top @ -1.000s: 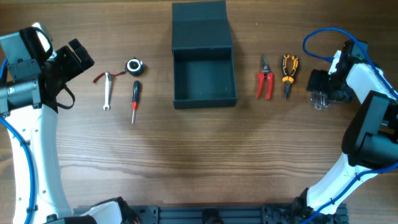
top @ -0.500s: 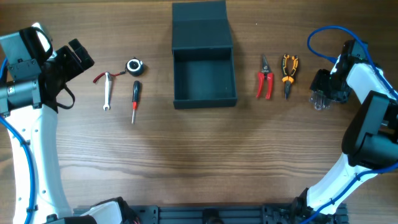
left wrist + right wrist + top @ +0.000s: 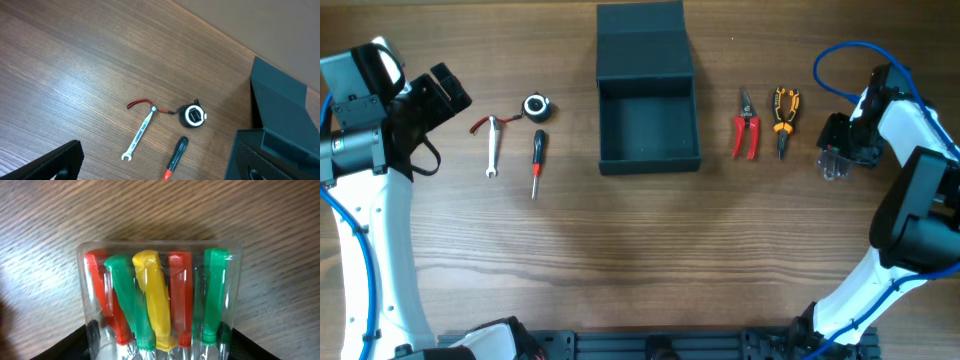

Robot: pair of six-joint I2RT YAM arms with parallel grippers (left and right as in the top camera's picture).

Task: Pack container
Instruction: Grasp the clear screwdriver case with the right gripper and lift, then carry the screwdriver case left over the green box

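The container [image 3: 649,164] is a dark teal-black open box at the table's top middle, its flap lid [image 3: 643,45] folded back; nothing shows inside. It also shows at the right of the left wrist view [image 3: 280,110]. My left gripper [image 3: 445,90] is open and empty, raised at the far left, away from the tools [image 3: 160,172]. My right gripper [image 3: 845,138] is at the far right, its jaws closed on the two sides of a clear case of small red, green and yellow screwdrivers [image 3: 160,300], which shows in the overhead view [image 3: 833,162].
Left of the box lie a silver wrench [image 3: 492,147], a round tape measure [image 3: 537,107] and a black-and-red screwdriver [image 3: 537,160]. Right of it lie red cutters [image 3: 746,130] and yellow-handled pliers [image 3: 784,115]. A blue cable [image 3: 835,55] loops above my right arm.
My right gripper with the clear case has shifted slightly to the right. The left arm and the tools have not moved.
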